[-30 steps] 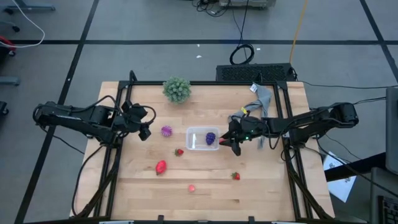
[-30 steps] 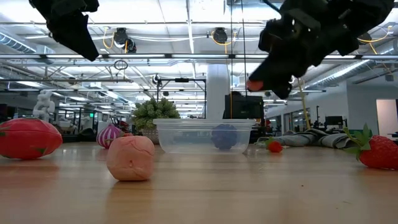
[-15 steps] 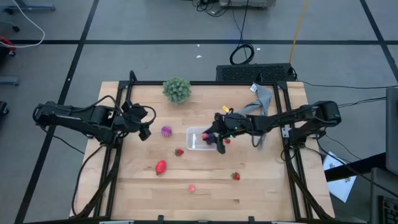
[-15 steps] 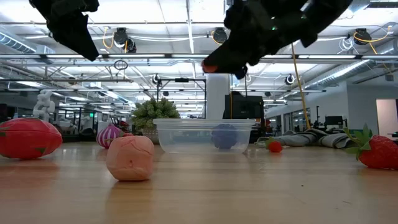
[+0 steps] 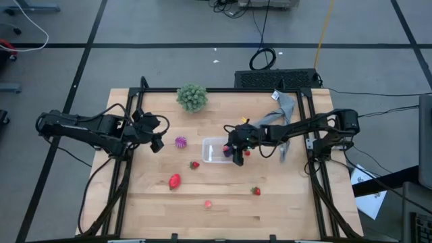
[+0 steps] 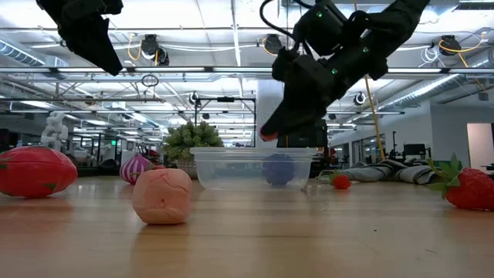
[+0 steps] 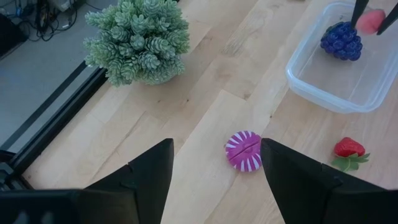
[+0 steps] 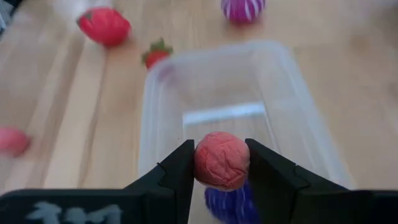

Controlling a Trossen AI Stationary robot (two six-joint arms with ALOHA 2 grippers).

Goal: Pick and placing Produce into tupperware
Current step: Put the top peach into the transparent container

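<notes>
Right gripper (image 8: 222, 171) clenched on pink fruit (image 8: 222, 160), hovering over tub (image 5: 214, 150) at frame center, grapes (image 7: 341, 41) inside. Left gripper (image 7: 214, 174) released, left of table w/ striped ball (image 7: 244, 150) below.

- we're pretty sure this is a robotics lab, not anybody's home; the wooden table (image 5: 223, 192) sits inside a black metal frame (image 5: 128, 135) with two dark arms bolted to its sides
- looking level across the table we get a big open hall with exposed ceiling rails (image 6: 193, 71), strip lights and round fixtures hanging overhead
- further back there are monitors (image 6: 301, 133) and more benches
- from above, the floor is grey with black tape lines (image 5: 202, 46); loose cables (image 5: 262, 59) trail across it; a dark equipment box (image 5: 277, 79) sits right behind the table
</notes>
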